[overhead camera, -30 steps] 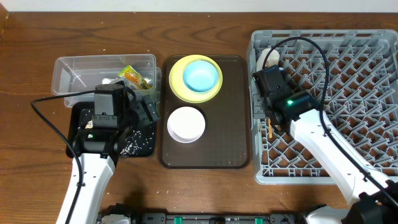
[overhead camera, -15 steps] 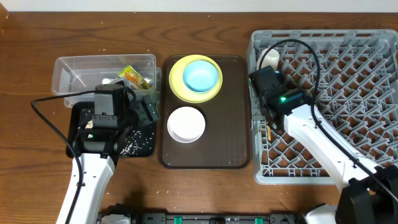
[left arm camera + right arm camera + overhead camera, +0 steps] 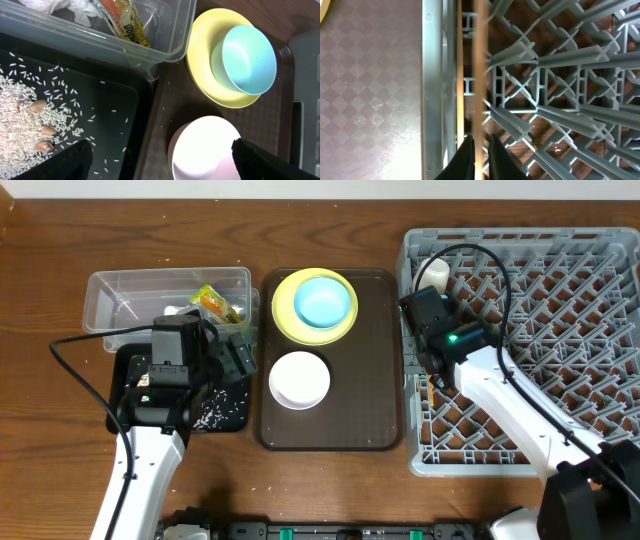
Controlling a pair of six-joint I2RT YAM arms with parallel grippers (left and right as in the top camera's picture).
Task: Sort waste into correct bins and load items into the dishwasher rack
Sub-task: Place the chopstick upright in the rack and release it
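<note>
My right gripper (image 3: 481, 137) is shut on one wooden chopstick (image 3: 480, 60), low inside the left edge of the grey dishwasher rack (image 3: 560, 270). A second chopstick (image 3: 461, 100) lies against the rack wall. A small white cup (image 3: 434, 273) stands in the rack's far left corner. The yellow plate (image 3: 285, 305) carries the light blue bowl (image 3: 324, 302), with the whitish bowl (image 3: 300, 378) in front of it. My left gripper (image 3: 160, 162) hangs open between the black tub (image 3: 120, 115) and that bowl. Rice (image 3: 25, 110) lies in the black tub. The snack wrapper (image 3: 125, 22) and white scrap (image 3: 75, 6) lie in the clear tub (image 3: 100, 42).
The plate and both bowls sit on a dark brown serving tray (image 3: 370, 380) between the tubs and the rack. A few brown nut-like bits (image 3: 42, 131) lie among the rice. Stray grains dot the bare floor of the black tub.
My right arm has moved down a little at the rack's left wall, still holding the chopstick. The left arm has not moved.
</note>
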